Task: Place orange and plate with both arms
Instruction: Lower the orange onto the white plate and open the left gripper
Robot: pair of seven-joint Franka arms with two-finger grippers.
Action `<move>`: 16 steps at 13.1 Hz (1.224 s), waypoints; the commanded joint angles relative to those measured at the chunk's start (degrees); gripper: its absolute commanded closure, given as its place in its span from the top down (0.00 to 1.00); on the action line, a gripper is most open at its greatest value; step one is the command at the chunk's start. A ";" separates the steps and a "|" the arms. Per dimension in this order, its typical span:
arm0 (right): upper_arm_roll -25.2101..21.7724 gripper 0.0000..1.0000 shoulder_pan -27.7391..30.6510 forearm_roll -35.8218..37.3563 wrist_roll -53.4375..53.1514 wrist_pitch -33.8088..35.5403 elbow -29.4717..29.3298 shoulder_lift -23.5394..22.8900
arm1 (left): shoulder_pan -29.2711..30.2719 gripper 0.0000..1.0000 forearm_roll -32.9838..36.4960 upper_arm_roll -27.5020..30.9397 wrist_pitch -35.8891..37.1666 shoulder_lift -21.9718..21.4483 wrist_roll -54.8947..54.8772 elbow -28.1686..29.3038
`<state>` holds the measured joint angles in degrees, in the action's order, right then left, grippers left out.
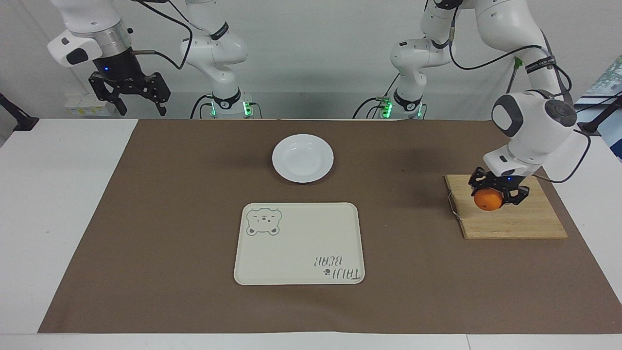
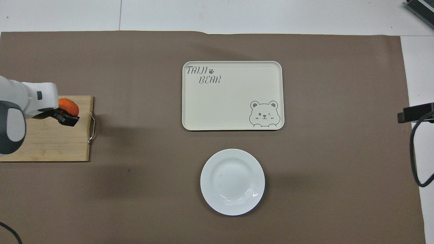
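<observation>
1. Two arms stand at one long edge of the surface [image 1: 68, 194]; a brown mat [image 1: 170, 233] covers most of it.
2. Cream tray [image 1: 291, 248] with bear drawing and lettering: flat on the mat at mid-table; farther from the robots than the plate; apart from it.
3. Wooden cutting board [image 1: 515, 221]: on the mat toward the left arm's end; its metal handle [image 1: 453, 206] faces the tray.
4. Plate [image 1: 302, 158]: white, round; on the mat, nearer to the robots than the tray; nothing lies in it.
5. Right tool [image 1: 130, 99]: raised over the right arm's end of the surface; fingers spread apart; holds nothing; this arm waits.
6. Left tool [image 1: 496, 193]: clamped on the orange [image 1: 488, 200]; raised over the cutting board, at the end that carries the handle.
</observation>
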<state>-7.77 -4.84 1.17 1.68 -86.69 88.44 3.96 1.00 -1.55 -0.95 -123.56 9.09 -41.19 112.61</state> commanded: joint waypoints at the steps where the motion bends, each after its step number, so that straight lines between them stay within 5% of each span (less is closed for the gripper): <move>1: 0.30 1.00 0.62 -0.82 0.17 0.20 0.33 0.61 | -7.65 0.00 -0.56 1.04 1.84 -1.97 7.13 1.56; 9: 0.30 1.00 0.62 -0.82 0.26 0.20 0.33 0.61 | -39.11 0.00 -0.56 0.87 -1.76 -2.15 55.90 3.67; 15: 0.30 1.00 0.62 -0.82 0.26 0.20 0.33 0.61 | -52.41 0.01 -0.74 0.86 -9.04 1.53 72.89 5.60; 16: 0.30 1.00 0.62 -0.82 0.26 0.20 0.33 0.61 | -52.68 0.08 -0.74 0.86 -11.67 2.85 74.57 5.69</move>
<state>-7.77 -4.84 1.17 1.68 -86.69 88.44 3.96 -49.91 -1.81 -1.41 -130.67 10.16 30.65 117.36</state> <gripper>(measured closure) 0.000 0.203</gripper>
